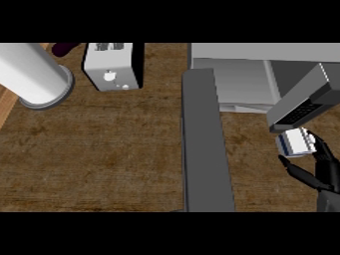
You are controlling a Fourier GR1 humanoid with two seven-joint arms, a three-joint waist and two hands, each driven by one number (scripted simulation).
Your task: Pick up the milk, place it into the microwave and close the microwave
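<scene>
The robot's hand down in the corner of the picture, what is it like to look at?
The right hand is black, with slim, segmented fingers and a thumb, rather like a glossy glove. It joins a dark grey forearm at the lower edge. No cables or markings show. The left hand is out of view.

Dark brown wood-grain counter top (pixel 98 149). On it, far up-left of the right hand (pixel 327 167): white boxy toaster (pixel 112 67), white cylinder on grey round base (pixel 25 69). Grey open microwave (pixel 260 74) just above the hand, its door (pixel 206 144) to the hand's left.
</scene>
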